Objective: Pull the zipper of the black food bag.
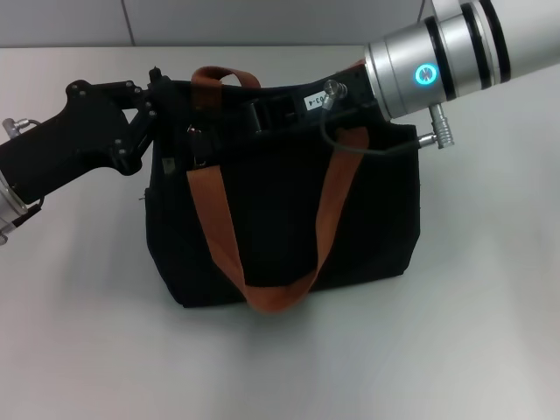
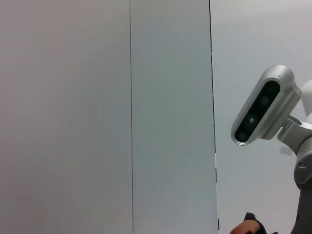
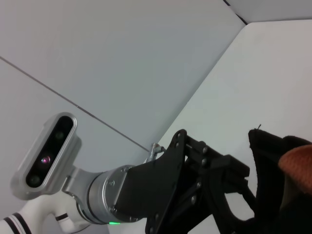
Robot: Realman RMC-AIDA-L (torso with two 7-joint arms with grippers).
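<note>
Head view, read left to right. My left gripper (image 1: 157,96) lay against the left end of the black food bag (image 1: 289,219), at its top edge; its black linkage pressed on the fabric corner, and the jaws pinched the cloth; the right wrist view showed the same gripper (image 3: 234,185) just beside the bag's edge (image 3: 268,161). The bag sat upright on the white desk (image 1: 490,332), its rust-orange handles (image 1: 214,219) draped over the near face and one looping above the mouth. Along the bag's top, near the left end, a small pale fitting showed on the dark track, which I judged to be the zipper (image 1: 194,133); it was too small to be sure. My right gripper (image 1: 262,112) reached in along the top of the bag from the right, its black body low over the mouth; its jaws were lost against the black fabric, so their state could not be told.

Step in hand, as I judged it: bracing the bag at one end while taking the pull tab near that same end. To do this well, the left gripper should have held the corner firmly so the track stayed taut; the right should have closed squarely on the tab, then drawn straight along the track, not upward, lest the soft bag lift or buckle; the loose handle near the track risked snagging.
</note>
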